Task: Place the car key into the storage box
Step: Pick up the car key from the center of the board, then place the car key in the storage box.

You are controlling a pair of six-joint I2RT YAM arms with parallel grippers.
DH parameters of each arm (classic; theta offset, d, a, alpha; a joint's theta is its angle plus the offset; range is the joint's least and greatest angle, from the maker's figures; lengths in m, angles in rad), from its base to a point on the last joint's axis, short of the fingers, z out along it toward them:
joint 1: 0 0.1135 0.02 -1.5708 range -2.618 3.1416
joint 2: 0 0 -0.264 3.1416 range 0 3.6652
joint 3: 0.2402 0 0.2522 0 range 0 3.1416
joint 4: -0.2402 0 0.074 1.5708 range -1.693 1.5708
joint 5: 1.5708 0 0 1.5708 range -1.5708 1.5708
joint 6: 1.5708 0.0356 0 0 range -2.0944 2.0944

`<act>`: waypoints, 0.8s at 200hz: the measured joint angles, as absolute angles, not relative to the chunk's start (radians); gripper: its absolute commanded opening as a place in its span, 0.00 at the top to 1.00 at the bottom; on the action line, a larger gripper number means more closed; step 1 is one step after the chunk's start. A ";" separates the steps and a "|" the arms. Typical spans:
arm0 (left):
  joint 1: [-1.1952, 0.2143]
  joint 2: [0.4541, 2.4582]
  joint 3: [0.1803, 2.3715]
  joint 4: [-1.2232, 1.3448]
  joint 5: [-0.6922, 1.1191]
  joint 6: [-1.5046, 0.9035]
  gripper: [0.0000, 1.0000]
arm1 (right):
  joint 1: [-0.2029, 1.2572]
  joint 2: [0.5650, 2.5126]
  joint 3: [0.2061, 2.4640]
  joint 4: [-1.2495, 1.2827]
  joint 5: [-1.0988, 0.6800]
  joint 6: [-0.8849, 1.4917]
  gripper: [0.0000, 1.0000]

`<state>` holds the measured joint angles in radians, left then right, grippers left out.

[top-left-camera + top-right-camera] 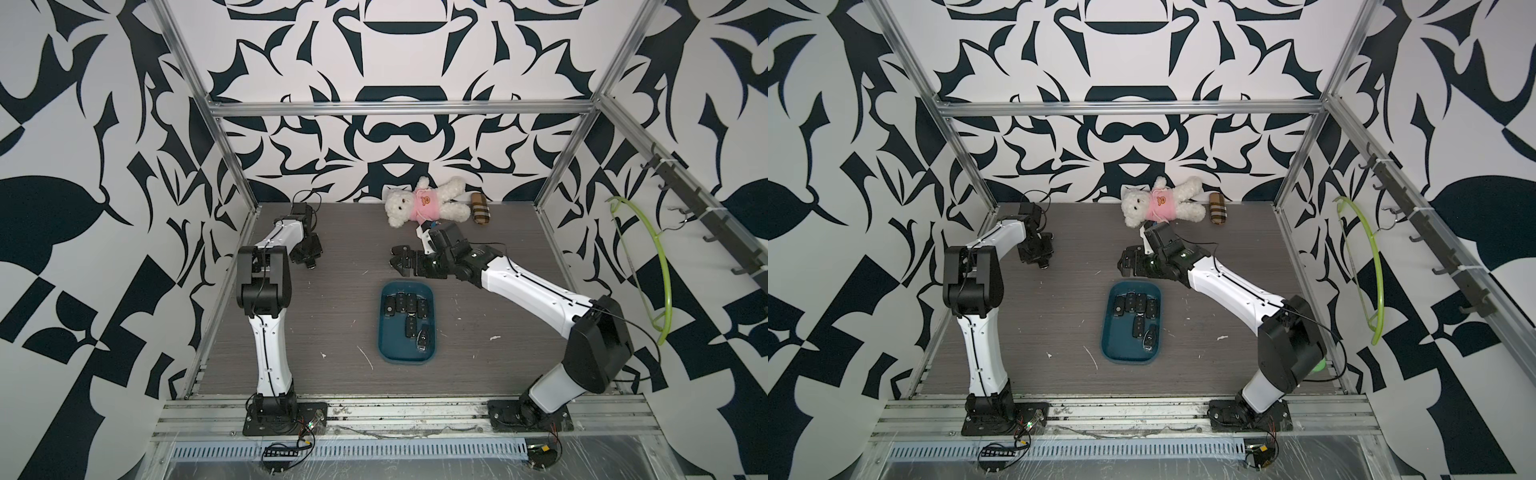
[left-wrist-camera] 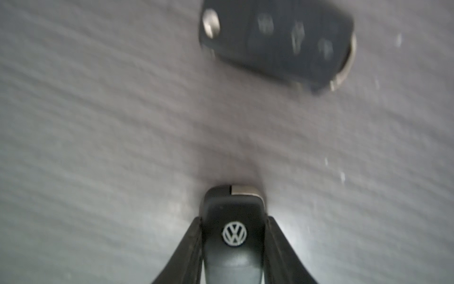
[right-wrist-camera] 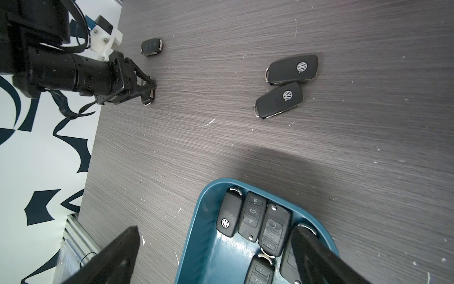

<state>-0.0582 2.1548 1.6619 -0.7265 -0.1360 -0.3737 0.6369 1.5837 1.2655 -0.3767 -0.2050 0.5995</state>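
The car key (image 2: pixel 234 221) is black with a round silver badge. It is pinched between the left arm's jaws, silver ring end pointing to the front of the counter (image 2: pixel 98 123). The storage box (image 1: pixel 392 343), a flat blue-green tray with round corners, lies mid-counter, holding several black keys (image 1: pixel 410 326).

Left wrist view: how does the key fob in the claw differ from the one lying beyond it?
The clamped fob shows its VW badge; the loose fob shows its buttons. The clamped fob sits between the fingers of the left claw; the loose fob lies flat on the table, untouched. Both are black with silver ends.
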 measured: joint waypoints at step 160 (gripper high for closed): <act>-0.607 1.553 1.229 -0.746 -0.179 -0.677 0.63 | 0.638 1.243 0.978 -0.440 -0.158 0.579 0.01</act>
